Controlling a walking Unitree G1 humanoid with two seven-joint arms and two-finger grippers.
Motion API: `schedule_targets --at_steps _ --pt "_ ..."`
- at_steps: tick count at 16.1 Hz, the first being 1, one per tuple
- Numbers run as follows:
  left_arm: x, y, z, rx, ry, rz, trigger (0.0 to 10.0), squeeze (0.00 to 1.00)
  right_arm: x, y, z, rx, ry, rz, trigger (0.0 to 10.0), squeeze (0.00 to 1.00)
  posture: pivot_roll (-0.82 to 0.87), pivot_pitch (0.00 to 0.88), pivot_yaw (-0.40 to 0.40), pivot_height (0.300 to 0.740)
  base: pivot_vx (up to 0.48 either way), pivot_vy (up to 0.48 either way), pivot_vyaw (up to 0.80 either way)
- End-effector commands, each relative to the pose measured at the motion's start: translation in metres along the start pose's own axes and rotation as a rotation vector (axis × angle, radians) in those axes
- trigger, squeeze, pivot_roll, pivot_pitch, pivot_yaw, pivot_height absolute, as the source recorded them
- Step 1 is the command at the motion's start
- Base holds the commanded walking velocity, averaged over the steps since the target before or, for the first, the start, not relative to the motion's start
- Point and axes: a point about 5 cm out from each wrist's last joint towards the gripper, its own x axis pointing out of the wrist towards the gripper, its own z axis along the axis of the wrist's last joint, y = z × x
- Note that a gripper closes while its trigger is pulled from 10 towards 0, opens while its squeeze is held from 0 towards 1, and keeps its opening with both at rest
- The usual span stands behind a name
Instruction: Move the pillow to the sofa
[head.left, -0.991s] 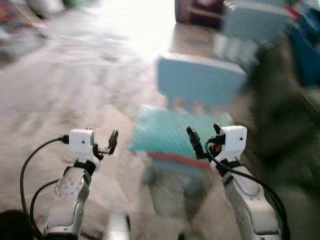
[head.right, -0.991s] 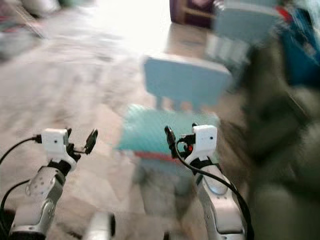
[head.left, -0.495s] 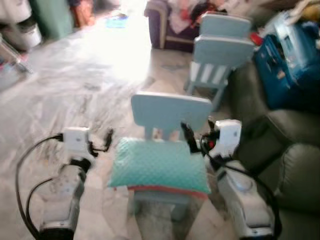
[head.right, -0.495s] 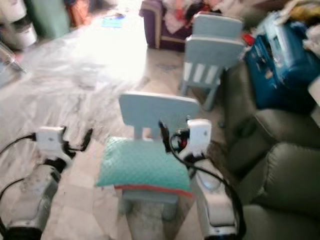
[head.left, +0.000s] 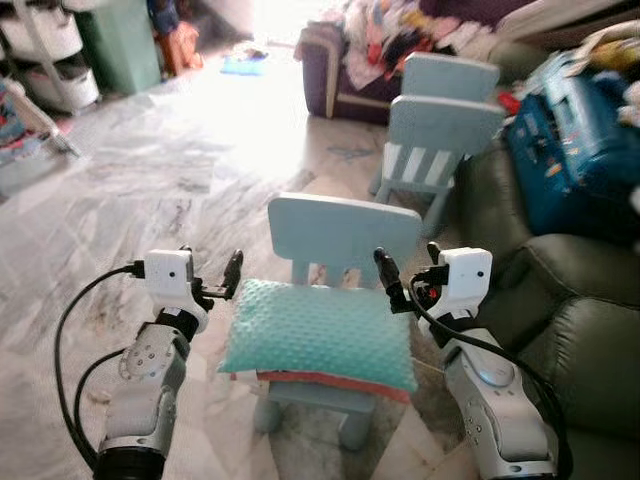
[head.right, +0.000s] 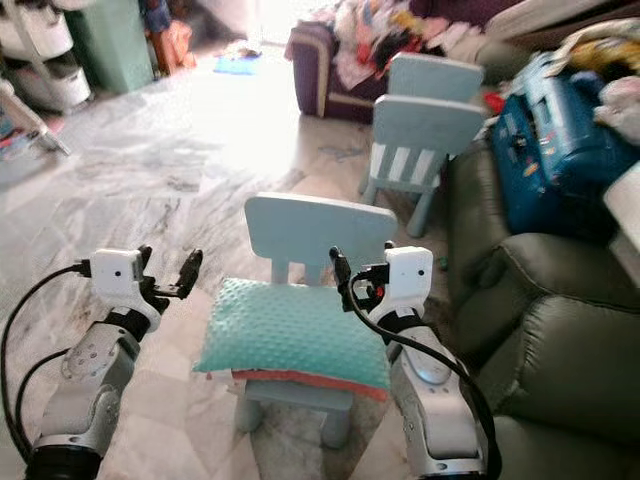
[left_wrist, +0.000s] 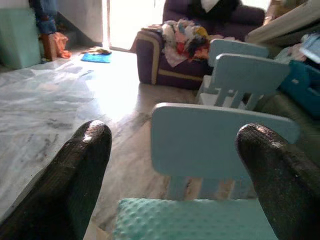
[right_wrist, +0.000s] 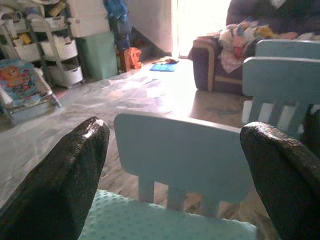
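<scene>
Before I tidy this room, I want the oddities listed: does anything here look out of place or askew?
Yes. A teal pillow lies on the seat of a small light blue chair, overhanging its front edge, not on the dark sofa beside it. Two more blue chairs are stacked behind it. Both grippers, left and right, hover open beside the pillow.

Small light-blue plastic chair (head.left: 345, 228) on grey marble floor (head.left: 150, 190); teal dimpled pillow (head.left: 318, 333) flat on its seat.
</scene>
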Motion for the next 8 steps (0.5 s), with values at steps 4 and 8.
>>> schedule_targets --at_steps 4,8 --pt "-0.0018 0.0035 -0.0033 -0.053 0.027 0.057 10.0 0.0 0.0001 -0.005 0.0025 -0.003 -0.011 -0.015 10.0 0.0 -0.05 0.026 -0.027 0.74 0.0 0.0 0.0" --pt "-0.0022 0.0075 -0.0063 -0.046 0.085 0.102 10.0 0.0 -0.0001 -0.0049 0.0023 -0.005 -0.007 -0.014 10.0 0.0 -0.05 0.038 -0.037 0.74 0.0 0.0 0.0"
